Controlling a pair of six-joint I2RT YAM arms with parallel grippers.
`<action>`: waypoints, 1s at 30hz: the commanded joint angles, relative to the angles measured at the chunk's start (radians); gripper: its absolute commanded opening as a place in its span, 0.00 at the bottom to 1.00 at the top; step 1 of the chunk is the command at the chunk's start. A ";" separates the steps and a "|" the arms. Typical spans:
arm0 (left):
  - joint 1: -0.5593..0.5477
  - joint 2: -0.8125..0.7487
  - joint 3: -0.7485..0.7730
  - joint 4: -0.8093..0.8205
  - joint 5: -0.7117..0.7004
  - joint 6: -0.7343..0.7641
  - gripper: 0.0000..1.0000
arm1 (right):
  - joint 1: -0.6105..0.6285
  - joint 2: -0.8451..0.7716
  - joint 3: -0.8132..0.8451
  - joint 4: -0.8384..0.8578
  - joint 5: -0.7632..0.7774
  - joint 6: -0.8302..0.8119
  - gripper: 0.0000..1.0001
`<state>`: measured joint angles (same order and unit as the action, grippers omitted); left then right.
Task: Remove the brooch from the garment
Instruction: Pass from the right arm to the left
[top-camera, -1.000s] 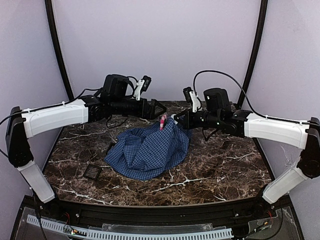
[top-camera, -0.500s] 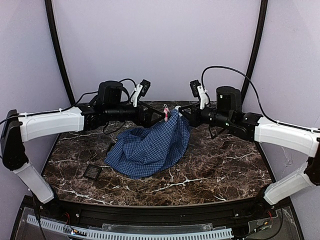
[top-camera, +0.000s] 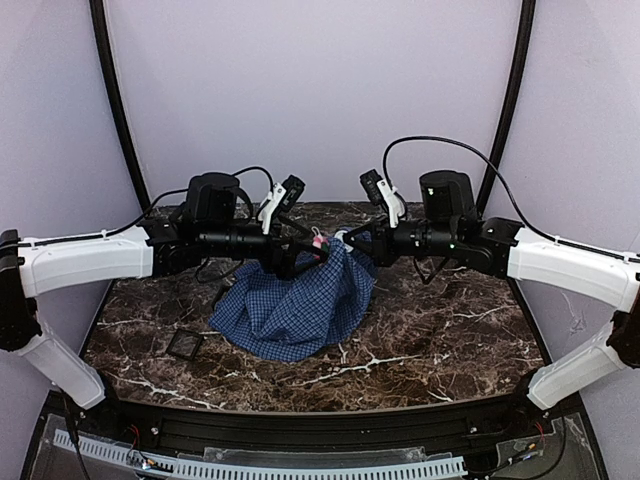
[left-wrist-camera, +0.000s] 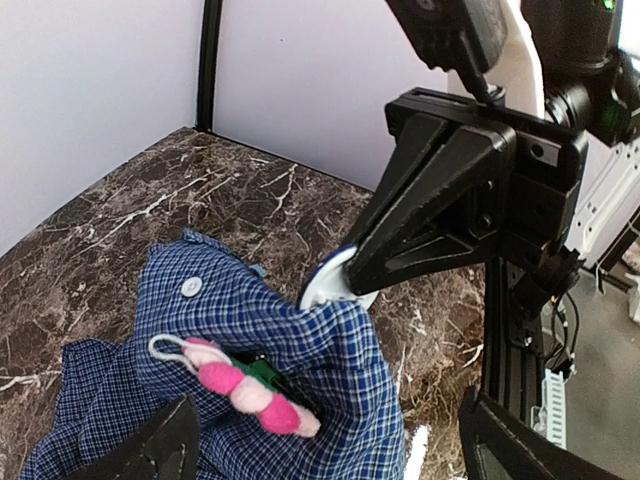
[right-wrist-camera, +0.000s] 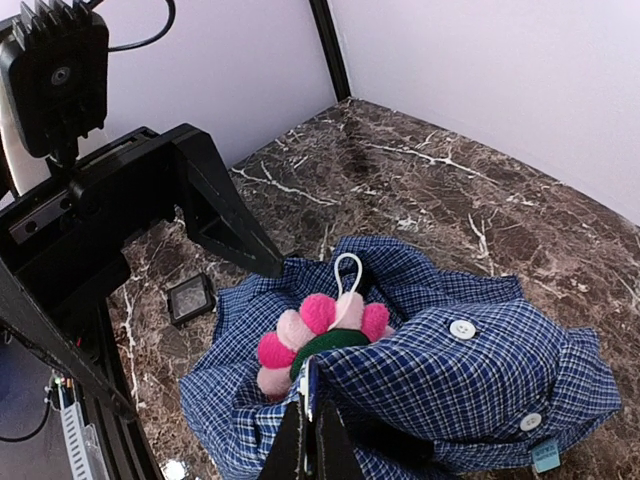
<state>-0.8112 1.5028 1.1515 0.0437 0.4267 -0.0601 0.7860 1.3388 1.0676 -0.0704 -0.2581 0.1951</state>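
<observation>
brooch not off yet, grab comes next

garment (top-camera: 295, 305): blue checked shirt heaped on the marble table (top-camera: 450, 340), w/ one fold pulled up into a peak. r gripper (right-wrist-camera: 312, 425) is pinched tight on that fold just under the brooch, holding it off the table. l gripper (left-wrist-camera: 330, 455) has its jaws wide apart w/ nothing in them, brooch just ahead. brooch (right-wrist-camera: 318, 335) sits on the raised fold, attached as far as i can tell: soft-looking pink petals, green centre, small white loop on top. left to do: close on it and pull it free.
</observation>
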 joint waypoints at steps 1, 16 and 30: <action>-0.036 -0.044 -0.053 0.001 -0.036 0.088 0.85 | 0.033 0.007 0.017 -0.061 -0.011 -0.013 0.00; -0.075 0.003 0.061 -0.143 0.083 0.228 0.60 | 0.033 -0.043 -0.015 -0.069 -0.278 -0.140 0.00; -0.085 0.049 0.099 -0.206 0.134 0.299 0.38 | 0.039 -0.067 -0.028 -0.084 -0.331 -0.188 0.00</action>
<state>-0.8906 1.5349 1.2251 -0.1154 0.5213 0.2089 0.8169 1.2999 1.0412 -0.1833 -0.5583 0.0238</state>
